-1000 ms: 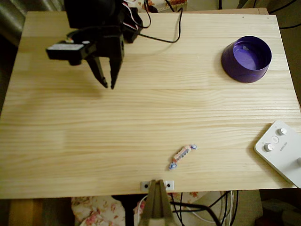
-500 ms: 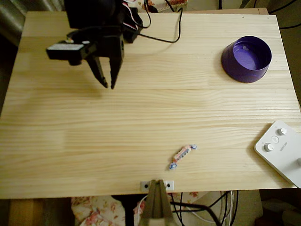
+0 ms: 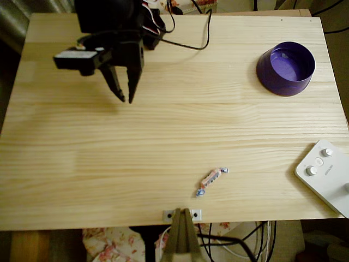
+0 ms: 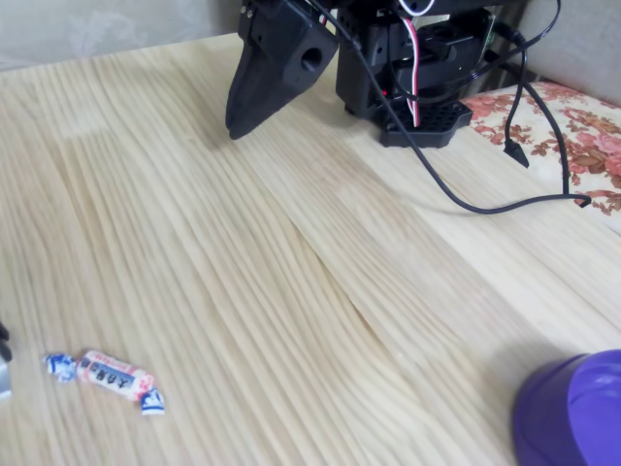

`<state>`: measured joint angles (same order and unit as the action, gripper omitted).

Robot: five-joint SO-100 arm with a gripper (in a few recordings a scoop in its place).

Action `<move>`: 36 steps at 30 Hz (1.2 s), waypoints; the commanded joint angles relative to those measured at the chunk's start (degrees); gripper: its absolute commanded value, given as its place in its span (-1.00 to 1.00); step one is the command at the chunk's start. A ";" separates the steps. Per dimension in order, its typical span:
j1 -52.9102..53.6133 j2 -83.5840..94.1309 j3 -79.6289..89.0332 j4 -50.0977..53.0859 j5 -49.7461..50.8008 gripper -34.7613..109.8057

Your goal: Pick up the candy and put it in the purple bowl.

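gripper (image 3: pixel 125 99) is parted slightly and empty, raised over the far left of the table (image 3: pixel 109 164) in the overhead view. candy (image 3: pixel 211 180) lies near the near edge, well apart. purple bowl (image 3: pixel 286 68) stands far right.

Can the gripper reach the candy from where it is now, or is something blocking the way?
Probably yes. Bare table lies between the gripper and the candy; the purple bowl and white box sit off to the side.
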<state>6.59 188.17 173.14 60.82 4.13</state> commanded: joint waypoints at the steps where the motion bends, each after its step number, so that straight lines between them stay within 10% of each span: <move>1: 1.41 0.88 -0.62 -0.18 0.79 -0.46; 36: -10.37 0.88 -4.75 -2.46 -11.69 -0.53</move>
<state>-2.72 188.17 173.85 57.83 -6.68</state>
